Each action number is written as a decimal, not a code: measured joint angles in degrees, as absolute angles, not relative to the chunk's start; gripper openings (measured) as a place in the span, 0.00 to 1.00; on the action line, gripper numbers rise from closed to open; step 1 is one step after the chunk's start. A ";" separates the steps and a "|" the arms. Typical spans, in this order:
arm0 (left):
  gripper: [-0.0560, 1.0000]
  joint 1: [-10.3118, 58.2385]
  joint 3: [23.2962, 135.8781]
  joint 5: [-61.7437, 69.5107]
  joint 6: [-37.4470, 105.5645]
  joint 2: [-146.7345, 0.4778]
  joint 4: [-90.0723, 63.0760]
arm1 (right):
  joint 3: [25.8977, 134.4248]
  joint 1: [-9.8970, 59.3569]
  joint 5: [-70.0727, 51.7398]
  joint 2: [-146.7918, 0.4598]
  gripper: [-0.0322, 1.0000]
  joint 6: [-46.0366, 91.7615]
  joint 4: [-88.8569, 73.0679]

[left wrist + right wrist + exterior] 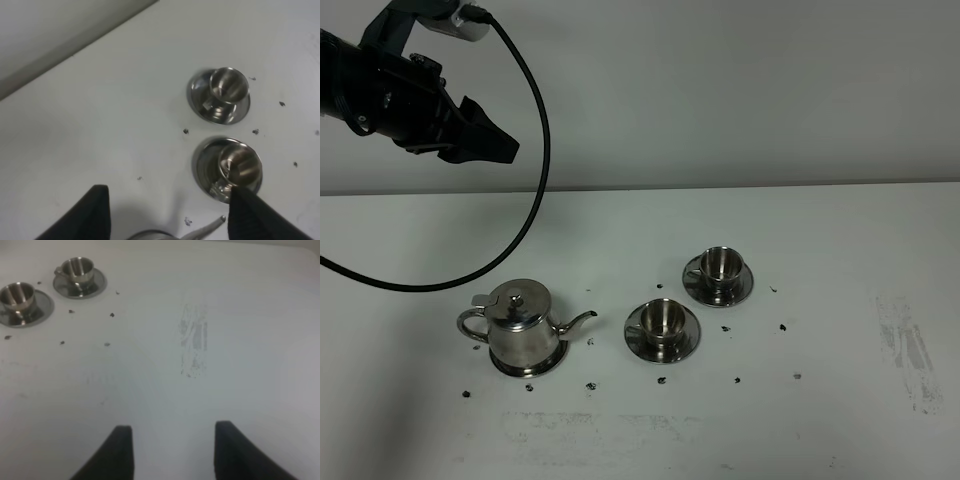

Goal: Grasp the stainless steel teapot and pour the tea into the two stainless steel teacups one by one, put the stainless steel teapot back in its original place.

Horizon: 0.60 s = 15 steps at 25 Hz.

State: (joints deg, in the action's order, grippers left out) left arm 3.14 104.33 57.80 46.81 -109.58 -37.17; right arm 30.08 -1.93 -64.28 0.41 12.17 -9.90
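One teapot (525, 330), two teacups (663, 318) (721, 264), maybe empty

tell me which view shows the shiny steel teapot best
The exterior high view: the shiny squat steel teapot appears whole, with lid, handle and spout. The left wrist view catches only its spout tip; the right wrist view misses it.

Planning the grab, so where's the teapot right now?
In the high view the teapot stands left of centre on the table, its spout pointing at the nearer cup to its right.
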 joint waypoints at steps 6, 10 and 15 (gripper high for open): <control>0.55 3.28 104.33 57.80 46.81 -109.58 -37.17 | 30.08 -1.93 -64.28 0.41 0.38 12.17 -9.90; 0.55 3.35 104.33 57.82 46.76 -108.87 -35.81 | 30.08 -1.93 -64.28 0.41 0.38 12.11 -9.90; 0.55 3.61 104.26 56.81 43.11 -106.04 -28.49 | 30.08 -1.93 -64.28 0.41 0.38 12.11 -9.90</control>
State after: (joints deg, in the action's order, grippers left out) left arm 3.61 104.26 56.81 43.11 -106.04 -28.49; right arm 30.08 -1.93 -64.28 0.41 12.11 -9.90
